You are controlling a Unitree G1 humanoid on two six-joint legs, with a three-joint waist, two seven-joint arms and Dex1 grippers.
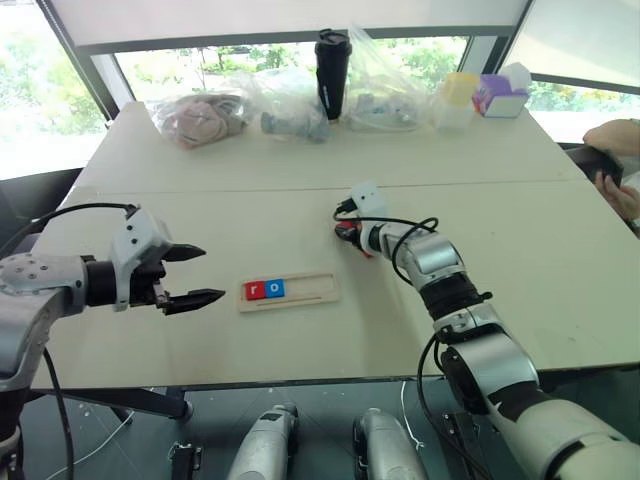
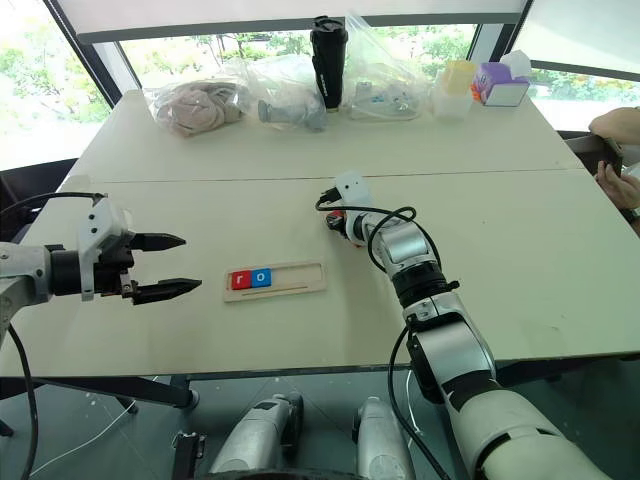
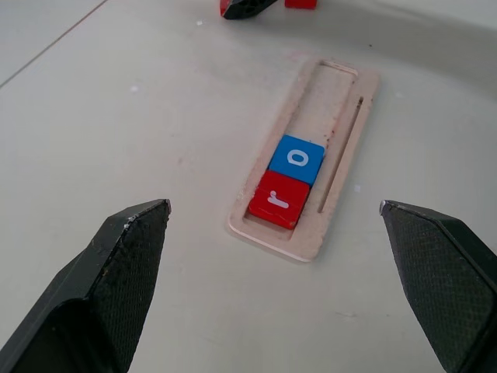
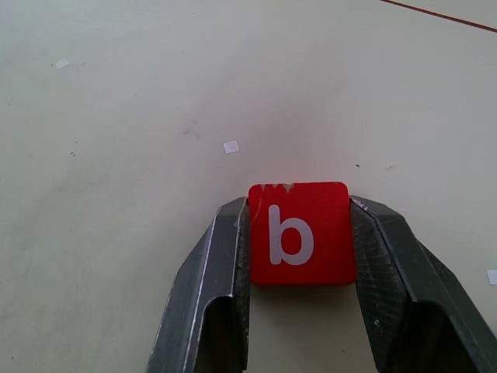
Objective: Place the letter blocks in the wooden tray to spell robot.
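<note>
Tray (image 1: 320, 290) holds r, o. Your right end effector (image 4: 299, 249) grips the red b block (image 4: 301, 233); left end effector (image 1: 190, 275) gapes wide. Lift b, seat it beside o.

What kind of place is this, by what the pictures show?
Probably an office or lab room by windows. Two pale tables stand pushed together under large windows with trees outside, and along the far edge lie plastic bags, a black tumbler and a tissue box.

person's hand (image 1: 622, 170) cut off at edge, bag contents (image 1: 203, 117) perhaps cloth
</note>
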